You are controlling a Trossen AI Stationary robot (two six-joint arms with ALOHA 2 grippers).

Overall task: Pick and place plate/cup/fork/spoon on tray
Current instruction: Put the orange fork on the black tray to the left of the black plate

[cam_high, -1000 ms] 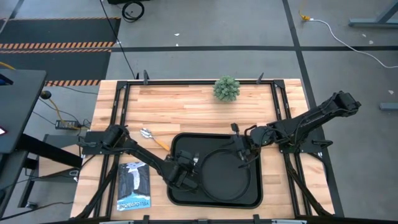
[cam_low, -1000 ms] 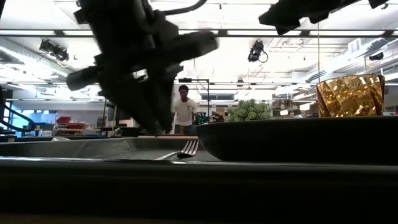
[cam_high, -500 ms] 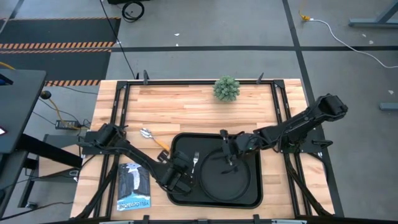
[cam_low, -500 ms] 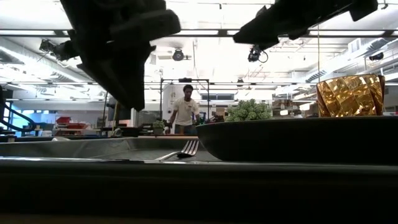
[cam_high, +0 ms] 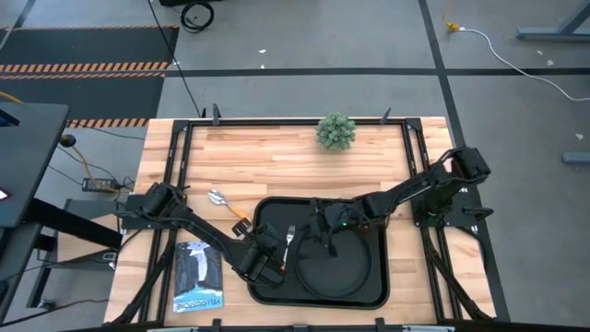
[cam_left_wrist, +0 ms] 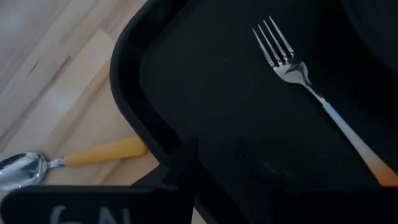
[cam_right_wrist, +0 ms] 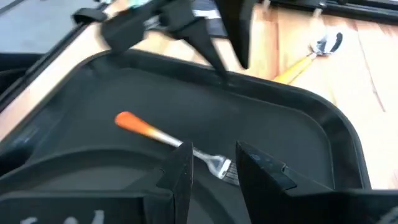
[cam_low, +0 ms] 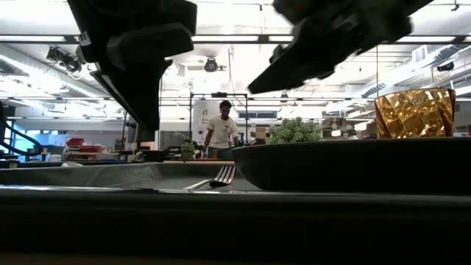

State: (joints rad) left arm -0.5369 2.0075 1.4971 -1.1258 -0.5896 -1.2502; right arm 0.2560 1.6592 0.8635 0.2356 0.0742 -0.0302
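Fork flat inside tray edge; right gripper jaws spread above; spoon outside.

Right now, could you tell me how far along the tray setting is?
Done: plate, fork and, as the low view suggests, cup are on the tray. In hand: nothing; right gripper hovers open over the fork, left gripper nearby. Left: the spoon, on the table.

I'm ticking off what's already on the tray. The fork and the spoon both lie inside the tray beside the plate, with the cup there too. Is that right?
Not quite: the spoon is not in the tray; it lies on the wooden table just outside the tray's rim, as the high view and the left wrist view show. The fork does lie inside the tray beside the plate, and the low view shows the cup there too.
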